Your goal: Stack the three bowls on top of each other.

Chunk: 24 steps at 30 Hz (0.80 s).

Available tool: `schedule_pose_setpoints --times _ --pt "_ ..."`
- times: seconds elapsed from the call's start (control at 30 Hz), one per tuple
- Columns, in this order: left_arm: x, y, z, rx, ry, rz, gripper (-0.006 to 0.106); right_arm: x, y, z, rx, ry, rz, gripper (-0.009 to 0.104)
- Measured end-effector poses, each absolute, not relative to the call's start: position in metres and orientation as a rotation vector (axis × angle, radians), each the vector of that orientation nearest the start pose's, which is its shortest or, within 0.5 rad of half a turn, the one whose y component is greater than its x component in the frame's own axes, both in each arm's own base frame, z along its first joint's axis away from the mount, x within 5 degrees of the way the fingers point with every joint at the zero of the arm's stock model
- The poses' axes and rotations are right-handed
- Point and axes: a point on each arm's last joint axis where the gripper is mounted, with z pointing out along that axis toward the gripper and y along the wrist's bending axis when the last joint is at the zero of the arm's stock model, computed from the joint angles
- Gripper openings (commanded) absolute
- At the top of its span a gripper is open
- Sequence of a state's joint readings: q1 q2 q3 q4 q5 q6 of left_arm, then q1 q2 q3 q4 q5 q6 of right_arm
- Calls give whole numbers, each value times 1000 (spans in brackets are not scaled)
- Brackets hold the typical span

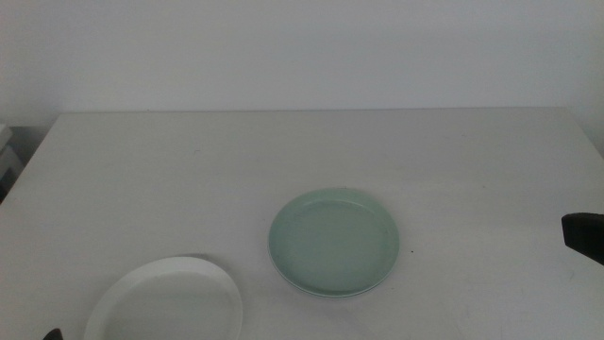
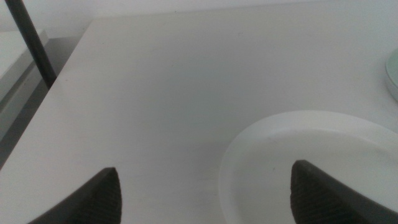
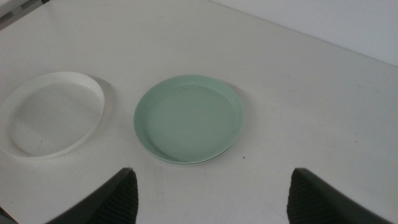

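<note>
on table: mint bowl [image 1: 334, 242] | white bowl [image 1: 166, 300] cut off, whole in right wrist

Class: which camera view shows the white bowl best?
The right wrist view: the white bowl shows whole, beside the mint green bowl. The middle view crops it at the bottom edge; the left wrist view shows only part.

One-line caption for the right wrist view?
Open right gripper hovers above the table, facing a mint green bowl with a white bowl beside it.
</note>
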State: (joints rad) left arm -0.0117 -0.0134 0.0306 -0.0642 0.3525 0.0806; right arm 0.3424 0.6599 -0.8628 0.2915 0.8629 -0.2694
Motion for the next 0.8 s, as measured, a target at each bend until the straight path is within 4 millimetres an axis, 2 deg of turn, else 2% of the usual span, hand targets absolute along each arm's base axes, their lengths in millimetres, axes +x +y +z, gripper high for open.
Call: schedule_pose_setpoints --times 0.13,0.23,0.43,0.63,0.8 --pt "53 -3 173 15 1850 -36 94 97 56 373 -571 2054 391 61" --pt "56 -3 189 -64 1871 -99 94 97 56 373 -571 2054 391 61" --pt "80 -4 249 -122 2009 -139 94 97 56 373 -571 2054 391 61" --pt "121 -6 305 -129 2175 -146 94 97 56 373 -571 2054 390 61" --pt "148 -7 330 -130 2327 -145 94 97 56 373 -571 2054 390 61"
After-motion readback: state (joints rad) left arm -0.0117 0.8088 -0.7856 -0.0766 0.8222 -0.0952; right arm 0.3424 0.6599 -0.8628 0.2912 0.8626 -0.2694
